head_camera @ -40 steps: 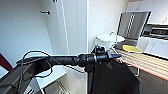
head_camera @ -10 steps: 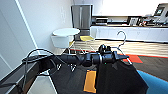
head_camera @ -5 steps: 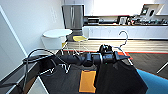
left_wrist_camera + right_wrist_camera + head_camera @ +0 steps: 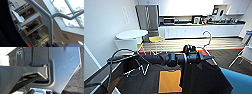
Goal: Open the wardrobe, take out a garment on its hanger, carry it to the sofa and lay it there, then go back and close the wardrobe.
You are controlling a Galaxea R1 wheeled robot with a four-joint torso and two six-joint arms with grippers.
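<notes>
One left gripper (image 4: 203, 58) clamps the hanger (image 4: 207, 37), black garment (image 4: 204, 77) hanging — the left wrist view shows its white bar close.

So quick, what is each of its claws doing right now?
Left gripper: closed on the white hanger, black garment hanging below it.
Right gripper: cannot be told.

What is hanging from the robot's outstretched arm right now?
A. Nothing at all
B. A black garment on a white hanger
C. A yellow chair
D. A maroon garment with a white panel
B: the head view shows the black garment draped below the left gripper, with the white hanger hook rising above it.
</notes>
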